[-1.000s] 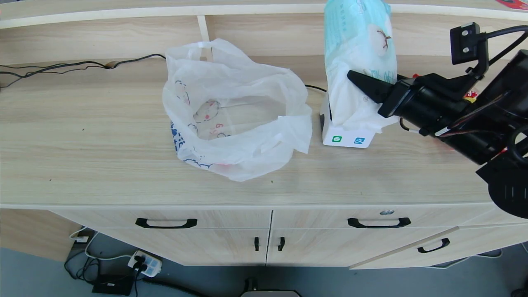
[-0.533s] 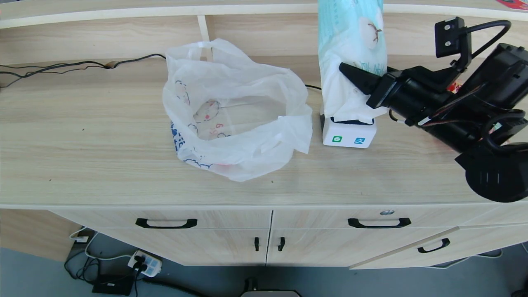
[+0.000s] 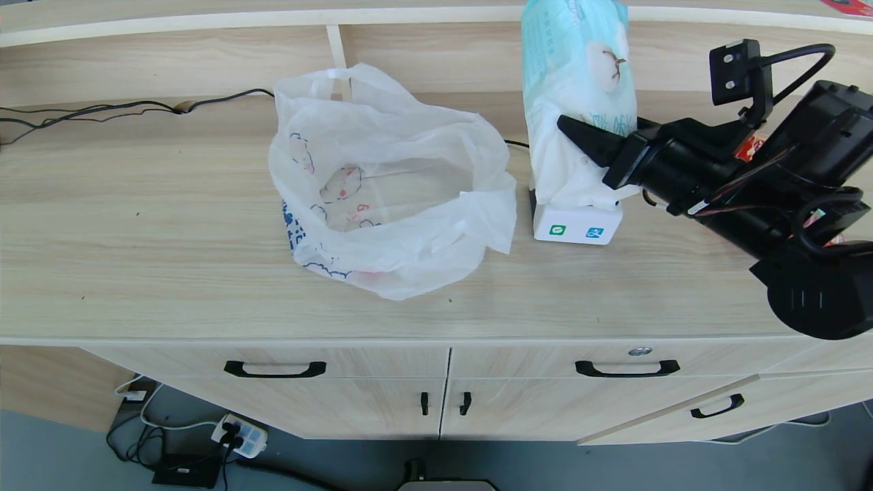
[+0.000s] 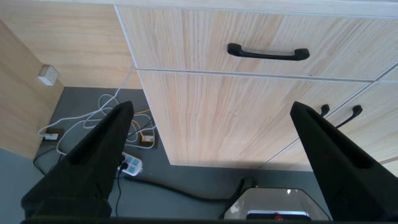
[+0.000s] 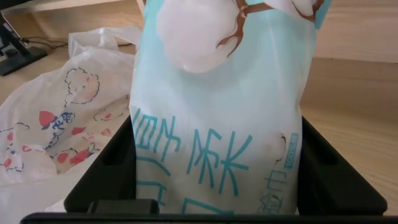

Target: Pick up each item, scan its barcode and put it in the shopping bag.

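Over the pale wooden counter [image 3: 136,225] my right pincer [image 3: 580,128] clamps the upright blue-and-white soft plastic pack [image 3: 576,68], with the white plastic shopping bag [image 3: 389,184] just left of it.

The right gripper [image 5: 217,183] grips a pale blue and white soft pack [image 5: 224,106] between its black fingers [image 5: 107,168] (a cotton boll is printed near the pack's far end). Beyond it, the white shopping bag [image 5: 56,130] lies crumpled on the wooden counter [image 5: 354,87].
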Robot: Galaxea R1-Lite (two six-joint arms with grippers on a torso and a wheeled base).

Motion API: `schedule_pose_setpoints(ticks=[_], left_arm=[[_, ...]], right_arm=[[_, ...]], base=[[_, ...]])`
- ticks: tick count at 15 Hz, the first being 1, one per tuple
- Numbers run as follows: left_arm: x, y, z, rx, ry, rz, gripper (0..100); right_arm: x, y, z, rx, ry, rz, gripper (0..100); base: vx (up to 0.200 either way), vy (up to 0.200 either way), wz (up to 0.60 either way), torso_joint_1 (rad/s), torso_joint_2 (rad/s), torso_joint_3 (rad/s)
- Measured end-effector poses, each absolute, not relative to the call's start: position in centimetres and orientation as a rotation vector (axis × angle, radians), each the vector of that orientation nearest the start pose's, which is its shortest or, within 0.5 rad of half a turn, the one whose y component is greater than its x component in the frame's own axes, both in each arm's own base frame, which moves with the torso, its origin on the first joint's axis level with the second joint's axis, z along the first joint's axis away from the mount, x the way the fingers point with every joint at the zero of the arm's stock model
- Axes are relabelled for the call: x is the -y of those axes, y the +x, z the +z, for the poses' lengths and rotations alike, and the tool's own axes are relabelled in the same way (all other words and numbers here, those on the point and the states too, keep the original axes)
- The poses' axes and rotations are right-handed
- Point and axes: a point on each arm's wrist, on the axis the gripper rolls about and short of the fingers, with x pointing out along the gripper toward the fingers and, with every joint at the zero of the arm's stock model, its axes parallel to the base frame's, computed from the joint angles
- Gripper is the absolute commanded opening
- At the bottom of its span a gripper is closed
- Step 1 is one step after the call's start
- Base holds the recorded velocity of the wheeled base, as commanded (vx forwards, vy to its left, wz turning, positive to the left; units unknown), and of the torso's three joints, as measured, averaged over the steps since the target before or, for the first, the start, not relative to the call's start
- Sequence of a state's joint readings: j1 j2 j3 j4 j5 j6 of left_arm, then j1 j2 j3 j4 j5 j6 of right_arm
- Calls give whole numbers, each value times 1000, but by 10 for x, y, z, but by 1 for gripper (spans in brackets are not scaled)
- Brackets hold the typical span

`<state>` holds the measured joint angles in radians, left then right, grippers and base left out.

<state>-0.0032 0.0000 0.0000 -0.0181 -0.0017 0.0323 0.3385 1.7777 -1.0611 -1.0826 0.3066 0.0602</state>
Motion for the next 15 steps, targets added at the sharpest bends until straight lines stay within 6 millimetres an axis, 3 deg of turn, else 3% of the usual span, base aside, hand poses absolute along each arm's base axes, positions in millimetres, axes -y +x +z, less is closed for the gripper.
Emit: schedule_pose_setpoints(ticks=[5,8,10,12,15], left_arm=[[0,-23,77,18,32,-5,100],[0,-23,77,18,32,-4,100],[0,-23,77,18,32,-5,100],[0,-23,77,18,32,-5,100],[0,-23,77,18,33,-5,100]], right_arm=[[-118,315,272,354,53,643,0],[-113,301,286,393,60,601,0],[-123,286,297,414,67,645,0],[-150,267,305,432,75,746,0],[-171,249,300,415,72,826,0]], base=[[0,0,0,0,0,0],[0,0,0,0,0,0],[0,0,0,0,0,0],[0,0,0,0,0,0],[0,0,0,0,0,0]])
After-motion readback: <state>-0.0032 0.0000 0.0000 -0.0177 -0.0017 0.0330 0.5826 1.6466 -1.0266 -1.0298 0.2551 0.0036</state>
